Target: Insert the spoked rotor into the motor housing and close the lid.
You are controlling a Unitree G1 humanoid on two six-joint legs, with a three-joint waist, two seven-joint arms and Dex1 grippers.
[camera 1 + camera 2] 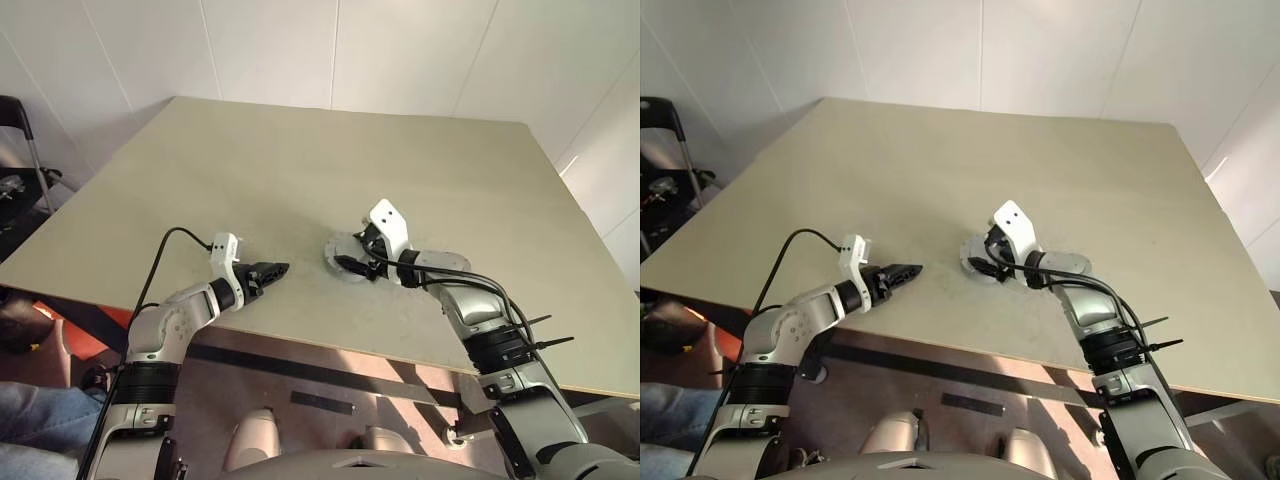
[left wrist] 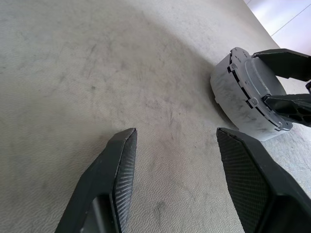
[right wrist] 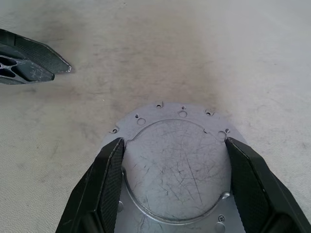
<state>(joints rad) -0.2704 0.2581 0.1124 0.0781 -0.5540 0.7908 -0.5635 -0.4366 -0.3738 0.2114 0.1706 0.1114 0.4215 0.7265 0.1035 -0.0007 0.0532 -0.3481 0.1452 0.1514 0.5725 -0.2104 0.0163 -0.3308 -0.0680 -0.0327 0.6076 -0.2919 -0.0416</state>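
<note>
The motor housing is a round silver puck lying on the table near its front edge. The grey lid sits flat on top of it. My right gripper reaches over it from the right, and its two fingers press against either side of the lid's raised centre. My left gripper hovers low over the table a short way left of the housing, pointing toward it, open with nothing between its fingers. The spoked rotor is hidden from view.
The beige table stretches bare behind and to both sides of the housing. Its front edge runs just below both grippers. A dark chair stands off the table's left side.
</note>
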